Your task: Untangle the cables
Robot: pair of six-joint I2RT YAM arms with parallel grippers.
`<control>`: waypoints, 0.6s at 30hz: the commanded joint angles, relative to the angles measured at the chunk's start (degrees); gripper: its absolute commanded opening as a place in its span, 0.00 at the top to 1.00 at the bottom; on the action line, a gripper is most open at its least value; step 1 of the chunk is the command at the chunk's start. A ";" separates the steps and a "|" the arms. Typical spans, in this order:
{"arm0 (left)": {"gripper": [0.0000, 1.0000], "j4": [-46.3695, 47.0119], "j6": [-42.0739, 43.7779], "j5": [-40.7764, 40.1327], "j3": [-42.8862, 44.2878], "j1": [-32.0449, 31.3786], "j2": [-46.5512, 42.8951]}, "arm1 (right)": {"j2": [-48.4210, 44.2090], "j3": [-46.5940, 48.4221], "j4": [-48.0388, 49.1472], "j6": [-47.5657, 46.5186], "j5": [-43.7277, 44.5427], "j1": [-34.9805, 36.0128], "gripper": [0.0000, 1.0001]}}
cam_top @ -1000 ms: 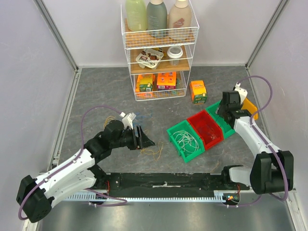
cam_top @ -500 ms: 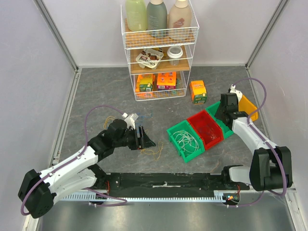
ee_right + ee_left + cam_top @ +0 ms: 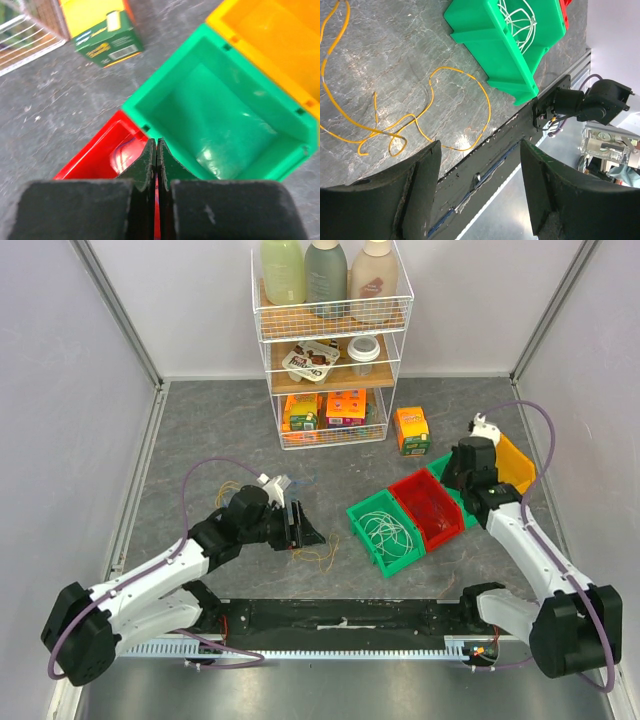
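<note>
Top external, thin yellow wire loops (image 3: 318, 555): 5 o'clock of left end effector (image 3: 298, 525)
Left end effector: fingers wide apart, empty
Right end effector (image 3: 157, 165): pressed shut over red plastic bin (image 3: 92, 159); load cannot tell

The tabletop (image 3: 420, 40) looks like matt, mottled grey stone. The green bin (image 3: 485, 35) is smooth, glossy plastic, and so is the yellow bin (image 3: 270, 30). The yellow cable (image 3: 489, 107) has a smooth plastic skin. My left gripper (image 3: 480, 147) wears rough, matt black pads (image 3: 415, 190). The rack (image 3: 330, 306) is white-coated metal wire.
</note>
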 commanded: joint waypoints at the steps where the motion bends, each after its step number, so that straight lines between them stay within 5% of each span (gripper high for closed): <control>1: 0.30 3.73 2.35 1.10 2.71 -0.36 1.81 | 0.19 -3.30 3.01 0.21 -4.06 4.22 1.00; 11: 0.30 1.36 2.35 -0.56 2.88 -0.19 -0.82 | 5.64 -7.88 8.73 2.06 -5.38 10.74 1.00; 14: 0.30 0.84 2.44 -0.65 3.15 -0.27 -0.83 | 5.90 -5.42 5.23 -0.31 -2.93 10.74 0.74; 18: 0.29 0.48 2.44 -1.61 3.33 -0.27 -1.35 | 3.27 -1.55 -0.13 -2.25 -0.73 12.05 0.53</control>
